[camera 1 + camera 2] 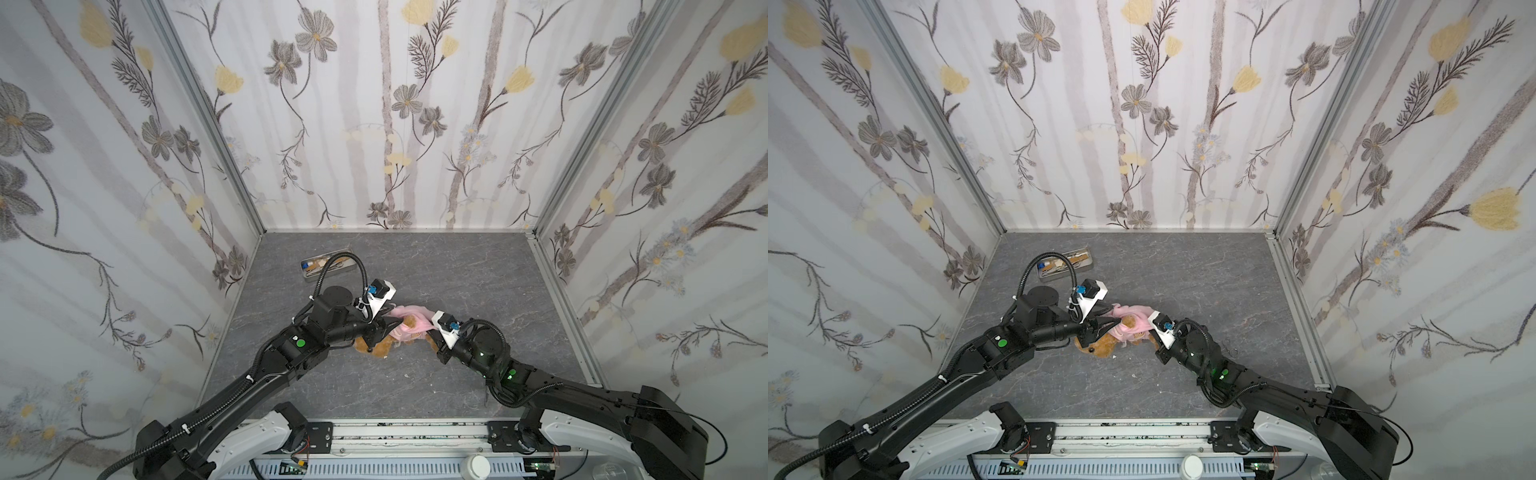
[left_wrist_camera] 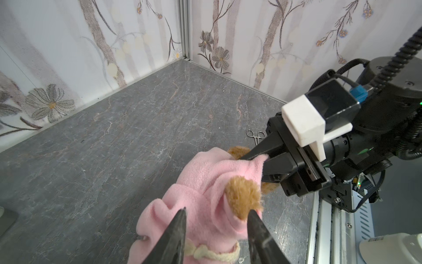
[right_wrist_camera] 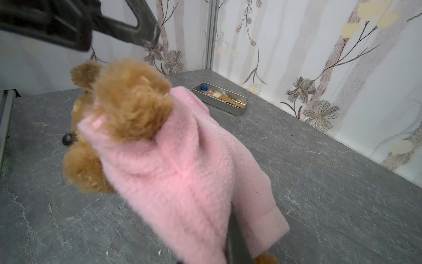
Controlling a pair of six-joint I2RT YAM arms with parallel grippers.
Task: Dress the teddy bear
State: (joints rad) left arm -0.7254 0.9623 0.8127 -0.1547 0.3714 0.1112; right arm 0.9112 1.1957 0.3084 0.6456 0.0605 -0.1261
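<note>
At the left end effector [image 2: 217, 211], two fingers [image 2: 178, 233] held apart, open, gripping nothing, just above the shirt [image 2: 201, 173], pink and fluffy. Right beside one finger, a fuzzy brown paw [image 2: 243, 198] poking out of a sleeve. At the right end effector [image 2: 260, 161], a tight squeeze on the far edge of the shirt, with the cloth pulled up toward it off the worktop [image 2: 137, 128]. Between the two, the bear [image 1: 376, 347], lying down near the middle of the worktop in both top views, head by the left arm, legs by the right arm, so the long way across from one arm to the other. Shirt already round the body, head out at the top. Left arm nearer to the head and paw; right arm nearer to the bottom edge. Probably next: a fresh grab by the left side near the sleeve, then a tug toward the legs, along the bear's long way. Off toward the back corner, a small tin [image 3: 242, 109], well apart from all this.
</note>
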